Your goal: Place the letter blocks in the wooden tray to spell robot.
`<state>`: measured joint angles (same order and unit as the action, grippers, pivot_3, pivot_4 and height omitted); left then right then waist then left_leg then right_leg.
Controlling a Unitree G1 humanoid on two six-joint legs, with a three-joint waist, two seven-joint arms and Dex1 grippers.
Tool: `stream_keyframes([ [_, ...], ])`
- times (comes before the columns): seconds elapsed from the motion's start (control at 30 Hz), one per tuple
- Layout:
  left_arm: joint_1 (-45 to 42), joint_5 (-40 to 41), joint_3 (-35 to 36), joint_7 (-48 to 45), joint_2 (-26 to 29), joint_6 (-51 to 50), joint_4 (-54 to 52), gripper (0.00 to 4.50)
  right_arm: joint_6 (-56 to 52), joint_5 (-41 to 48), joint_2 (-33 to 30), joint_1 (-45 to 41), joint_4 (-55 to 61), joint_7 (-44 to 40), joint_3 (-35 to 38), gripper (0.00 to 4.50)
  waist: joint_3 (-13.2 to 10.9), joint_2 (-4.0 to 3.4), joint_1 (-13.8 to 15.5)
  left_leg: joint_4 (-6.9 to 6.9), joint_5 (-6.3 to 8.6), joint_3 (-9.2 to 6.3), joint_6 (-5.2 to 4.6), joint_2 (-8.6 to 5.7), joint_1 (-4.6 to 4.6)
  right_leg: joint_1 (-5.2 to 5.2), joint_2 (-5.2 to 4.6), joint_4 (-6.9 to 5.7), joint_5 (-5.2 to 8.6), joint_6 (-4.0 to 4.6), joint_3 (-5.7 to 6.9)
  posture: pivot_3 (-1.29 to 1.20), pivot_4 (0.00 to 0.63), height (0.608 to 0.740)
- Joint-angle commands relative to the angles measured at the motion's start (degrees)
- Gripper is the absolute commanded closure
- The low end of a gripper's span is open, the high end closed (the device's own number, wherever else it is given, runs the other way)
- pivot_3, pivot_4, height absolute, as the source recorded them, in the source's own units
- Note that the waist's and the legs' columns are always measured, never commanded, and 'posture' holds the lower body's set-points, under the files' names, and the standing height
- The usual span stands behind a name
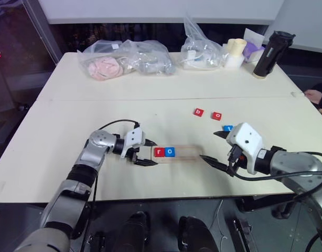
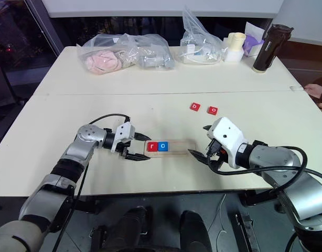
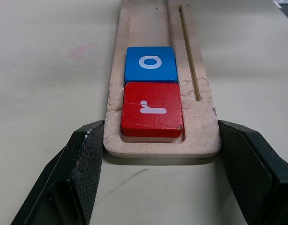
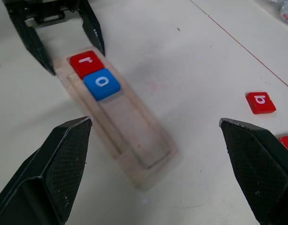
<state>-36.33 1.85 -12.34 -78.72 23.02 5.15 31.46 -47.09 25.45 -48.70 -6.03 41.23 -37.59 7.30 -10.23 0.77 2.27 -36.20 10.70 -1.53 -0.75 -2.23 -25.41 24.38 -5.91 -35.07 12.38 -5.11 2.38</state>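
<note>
Two of five placed. Wooden tray [image 1: 174, 152] lying on the table [image 1: 72, 105] between the two grippers, with the red r block [image 1: 159, 152] at the end nearest the left gripper [image 1: 145, 153] and the blue o block [image 1: 170, 151] touching it on the side toward the right gripper [image 1: 213, 150]. Remaining stretch of the groove bare, room for three more tiles by the look of it.

Left gripper closed on the tray's r end: in the left wrist view one black finger [image 3: 83, 159] pressed against each long edge of the wood, apparently steadying it rather than carrying a block.

Right gripper spread wide and holding nothing, poised just off the tray's bare end, fingers [image 4: 64, 154] framing that end in the right wrist view.

Still to place: red b block [image 1: 199, 112] and red o block [image 1: 216, 115], lying side by side beyond the right gripper, well apart from the tray. A blue block [image 1: 227, 127] peeking out just behind the right gripper's white housing, mostly covered; letter unreadable, presumably the t. Far-edge clutter — plastic bags [image 1: 124, 59], a dark bottle [image 1: 270, 52] — hard to identify further.
</note>
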Motion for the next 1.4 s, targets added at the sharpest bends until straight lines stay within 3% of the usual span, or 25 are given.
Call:
stream_keyframes([
  [0.03,2.69,0.0,-2.47,-0.18,0.55,-4.23,-5.51,1.39,1.29,-0.46,-0.43,-0.6,0.68,0.12,0.64,0.0,0.0,0.0,-0.01,0.0,0.0,0.0,0.0,0.0,0.0,0.0,0.0,0.0,0.0,0.0,0.0,0.0,0.15,0.725],
  [0.53,11.3,-0.39,-5.75,5.47,3.15,-12.34,-20.71,1.39,1.48,-0.83,0.45,-0.9,0.76,0.4,-0.6,0.0,0.06,-0.1,-0.01,0.05,0.01,0.0,0.02,0.0,0.02,0.01,-0.02,0.04,0.01,0.01,-0.03,0.0,0.15,0.725],
  [1.0,12.63,-1.56,-6.75,7.39,3.44,-12.53,-21.83,1.39,1.93,-0.98,0.53,-1.45,0.41,0.44,-1.44,0.0,0.08,-0.13,0.03,0.06,0.09,0.0,0.15,0.0,0.01,0.02,-0.03,0.05,0.01,0.01,-0.03,0.0,0.15,0.725],
  [1.03,12.69,-1.58,-6.75,7.54,3.54,-12.65,-21.84,0.35,1.93,-1.0,0.52,-1.47,0.42,0.43,-1.49,0.0,0.09,-0.15,0.04,0.05,0.09,0.0,0.15,0.0,0.01,0.01,-0.03,0.05,0.01,0.01,-0.03,0.0,0.15,0.725],
  [1.07,12.73,-1.55,-6.77,7.64,3.63,-12.73,-21.87,0.06,1.93,-1.01,0.51,-1.49,0.43,0.43,-1.52,0.0,0.09,-0.16,0.03,0.05,0.09,0.0,0.15,0.0,0.01,0.01,-0.03,0.05,0.01,0.01,-0.03,0.0,0.15,0.725],
  [1.23,13.32,-1.45,-6.45,8.02,4.77,-12.95,-21.92,0.02,1.96,-1.06,0.45,-1.74,0.23,0.37,-1.79,0.0,0.14,-0.23,-0.01,0.06,0.1,0.0,0.15,0.0,0.02,0.01,-0.05,0.06,0.02,0.01,-0.03,0.0,0.15,0.725],
  [1.4,16.05,-0.12,-4.15,7.68,9.29,-13.31,-23.88,0.02,2.21,-1.03,0.94,-3.03,-0.84,0.43,-2.24,0.0,0.16,-0.27,-0.64,0.13,0.11,0.01,0.16,0.03,0.05,0.06,-0.04,0.06,0.02,0.01,-0.03,0.0,0.15,0.725],
])
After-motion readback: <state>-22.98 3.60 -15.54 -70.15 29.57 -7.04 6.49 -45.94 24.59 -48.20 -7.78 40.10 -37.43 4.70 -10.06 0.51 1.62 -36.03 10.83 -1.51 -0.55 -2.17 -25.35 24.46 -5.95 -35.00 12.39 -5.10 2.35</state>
